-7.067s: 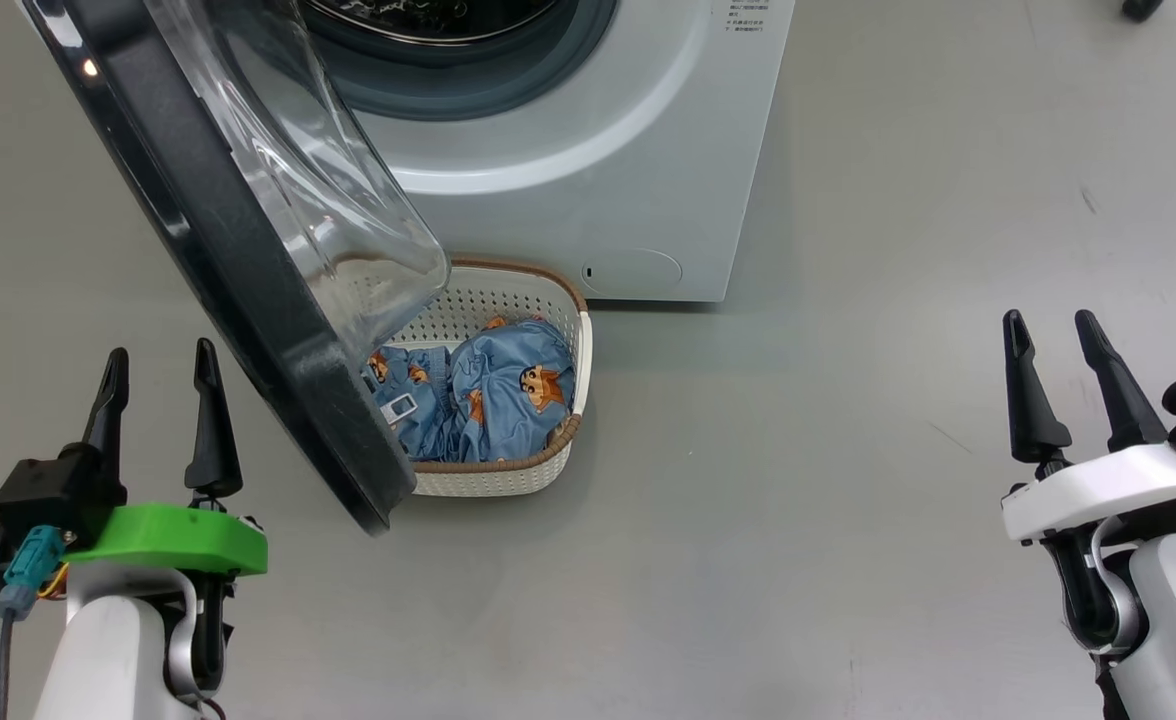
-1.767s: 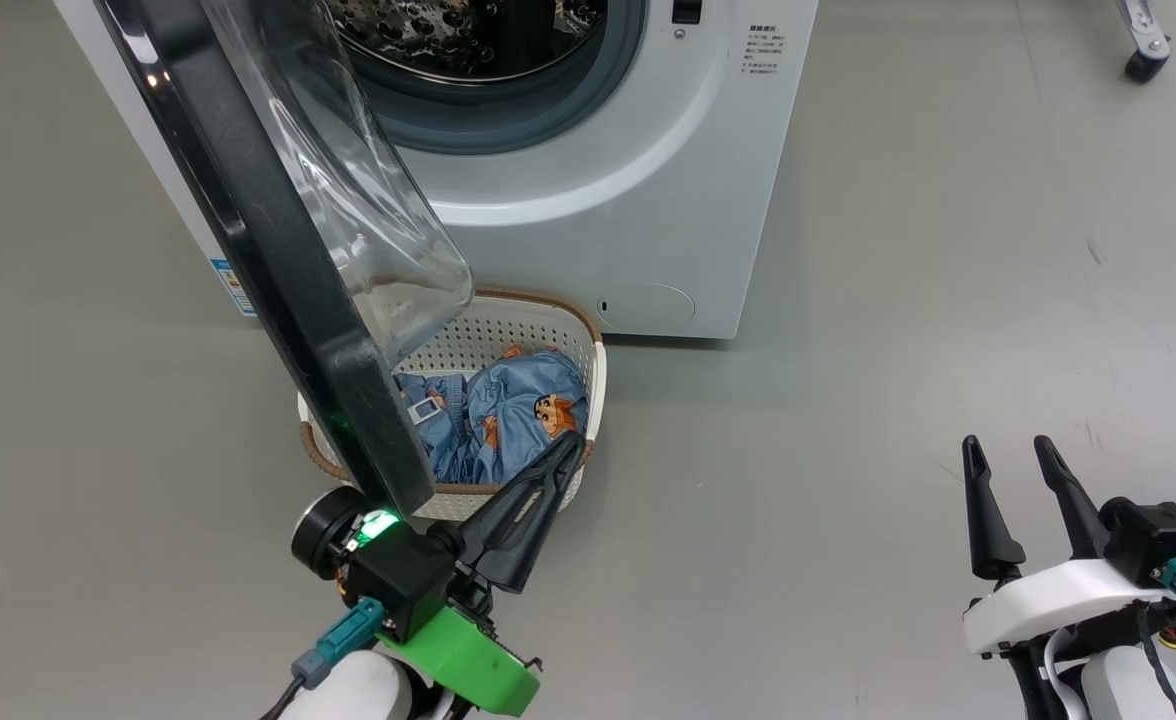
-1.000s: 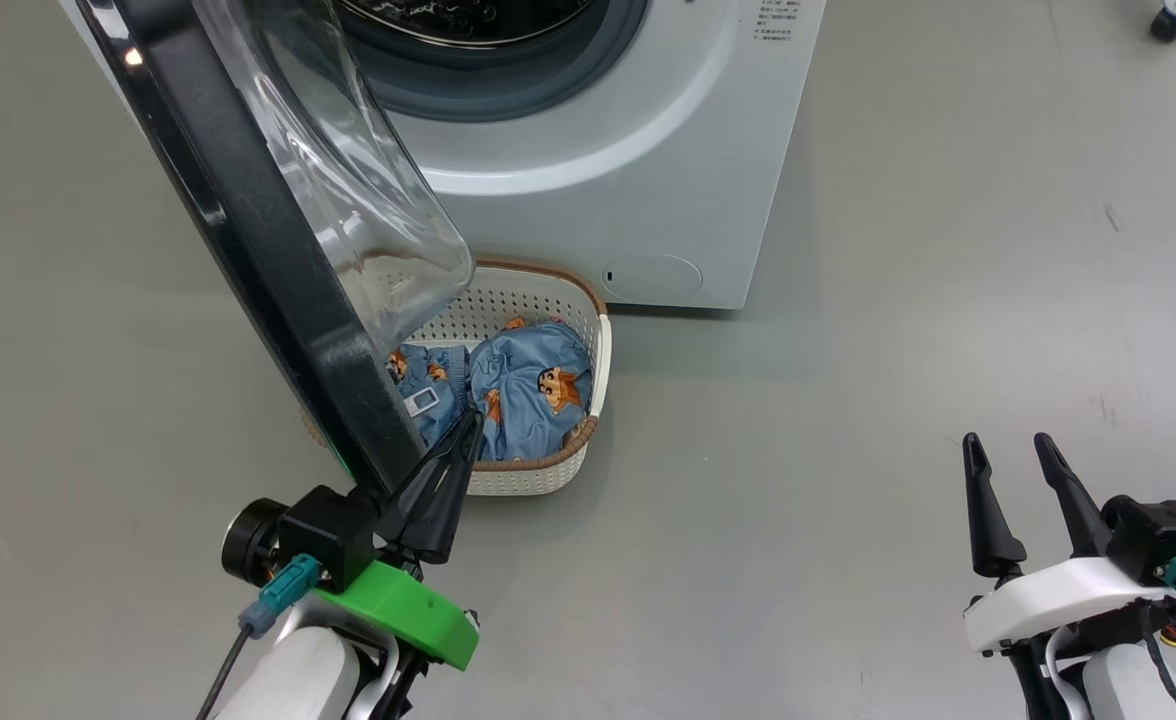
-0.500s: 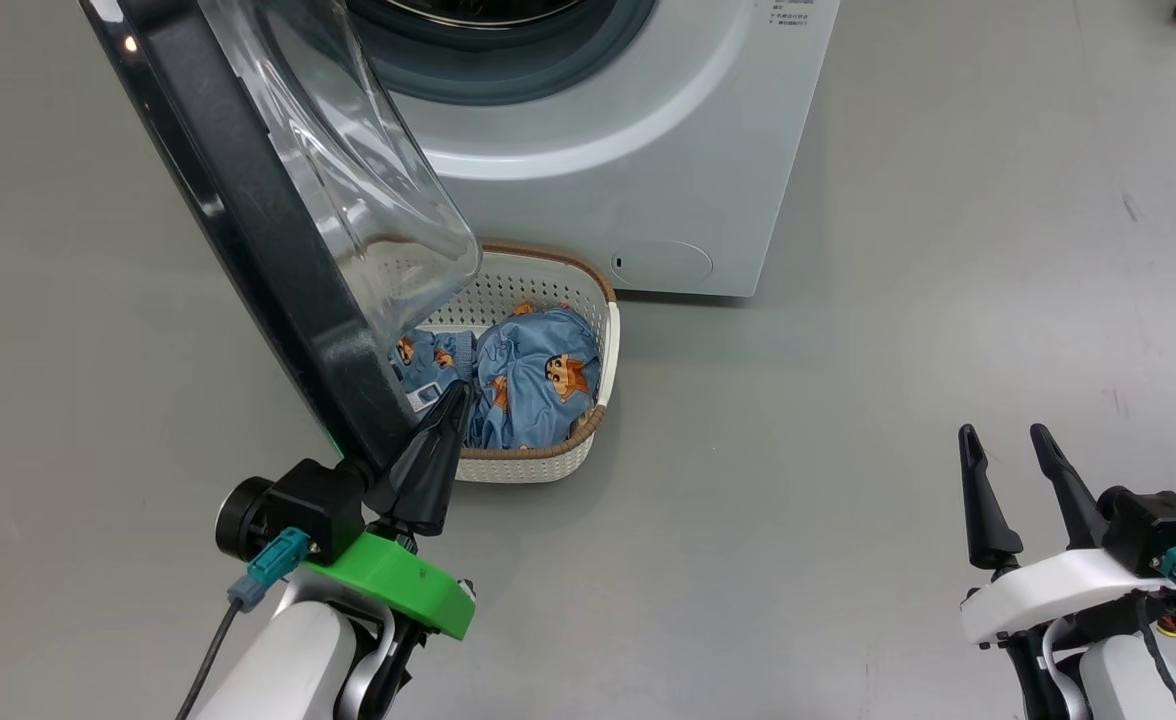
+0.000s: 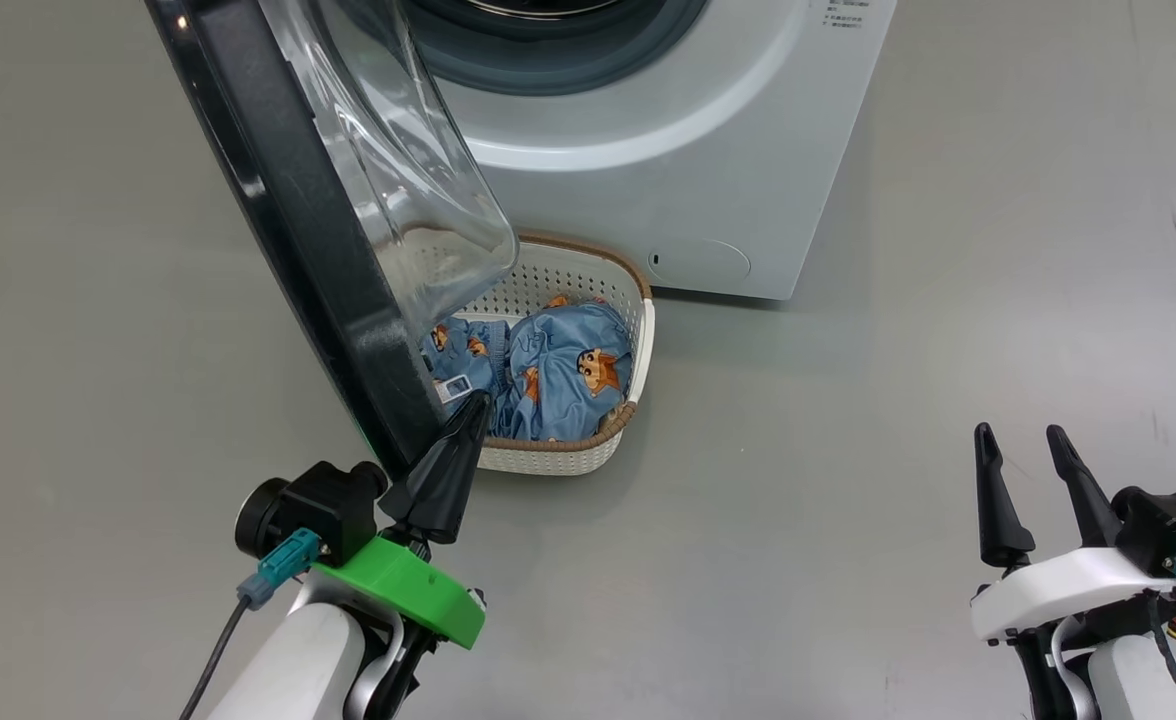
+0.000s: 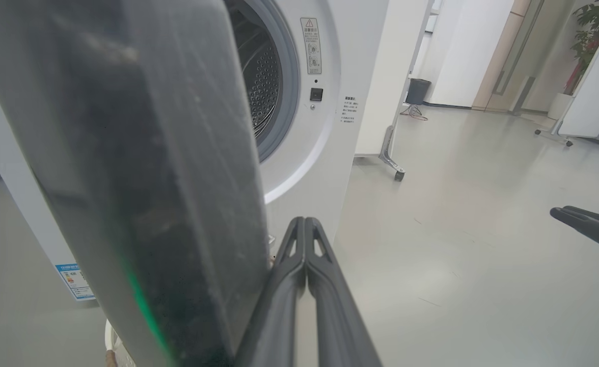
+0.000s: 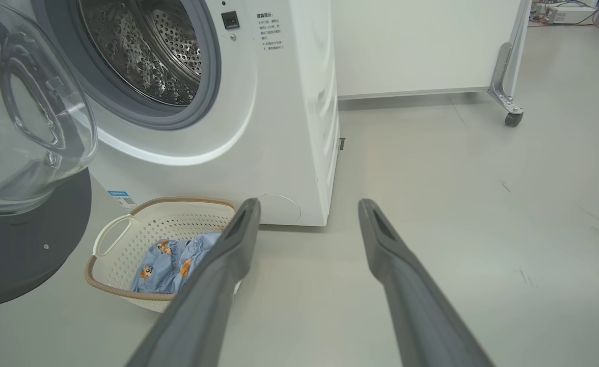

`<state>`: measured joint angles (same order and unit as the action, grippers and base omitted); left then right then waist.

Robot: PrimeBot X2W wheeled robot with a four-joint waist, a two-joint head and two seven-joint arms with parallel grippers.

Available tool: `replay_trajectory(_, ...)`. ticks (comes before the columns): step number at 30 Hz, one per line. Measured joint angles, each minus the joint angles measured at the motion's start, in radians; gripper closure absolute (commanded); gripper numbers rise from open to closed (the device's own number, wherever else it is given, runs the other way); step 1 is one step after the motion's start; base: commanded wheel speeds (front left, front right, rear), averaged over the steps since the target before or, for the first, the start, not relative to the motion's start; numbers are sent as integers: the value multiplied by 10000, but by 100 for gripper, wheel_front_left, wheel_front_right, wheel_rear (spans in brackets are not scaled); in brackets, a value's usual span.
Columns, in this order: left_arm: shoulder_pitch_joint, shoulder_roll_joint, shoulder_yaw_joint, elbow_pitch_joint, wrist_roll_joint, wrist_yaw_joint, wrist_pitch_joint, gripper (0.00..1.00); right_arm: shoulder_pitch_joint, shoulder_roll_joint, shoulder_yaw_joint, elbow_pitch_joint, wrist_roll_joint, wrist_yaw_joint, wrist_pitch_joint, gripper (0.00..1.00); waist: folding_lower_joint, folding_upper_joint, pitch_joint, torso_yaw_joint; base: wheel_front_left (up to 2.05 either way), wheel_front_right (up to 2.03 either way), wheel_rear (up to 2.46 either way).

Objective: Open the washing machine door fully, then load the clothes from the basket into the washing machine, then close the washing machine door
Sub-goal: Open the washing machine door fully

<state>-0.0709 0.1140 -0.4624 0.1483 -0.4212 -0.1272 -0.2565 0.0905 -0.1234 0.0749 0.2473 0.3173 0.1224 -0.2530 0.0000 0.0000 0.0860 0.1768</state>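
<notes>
Opening the washing machine door [image 5: 298,220] fully, by the look of it: standing ajar, swung well out from the washing machine [image 5: 668,130] but not yet folded right back, overhanging the left part of the basket [image 5: 560,455]. Leaves the clothes [image 5: 568,370] bunched in that basket on the floor, just before the machine's lower front. Calls next, probably, for sweeping the door's free edge further out to the left, so as to uncover the basket before any reaching in. Sets the left gripper [image 5: 475,405] against, or just beside, the inner face of the door's lower rim (cannot tell which), fingers pressed flat together on nothing, slanting up and forward from a low forearm. Keeps the right gripper [image 5: 1019,432] well apart on the right above bare floor, fingers spread, empty, pointing toward the machine.
</notes>
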Motion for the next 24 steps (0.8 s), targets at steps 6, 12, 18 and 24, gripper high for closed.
replay_trajectory(6,105,-44,201,54,0,-56,2,100,0,15,10,17,69,0,0,0,0,0,-34,289,0,0,0)
replay_trajectory(12,148,-82,462,59,75,-79,2,100,1,27,13,50,71,0,0,0,0,0,-100,534,0,0,0)
replay_trajectory(18,211,-75,815,56,178,-79,0,100,4,58,35,71,82,0,0,0,0,0,-149,764,0,0,0)
replay_trajectory(24,362,-77,1129,56,272,-33,2,100,16,63,-12,75,86,0,0,0,0,0,-151,1032,0,0,0)
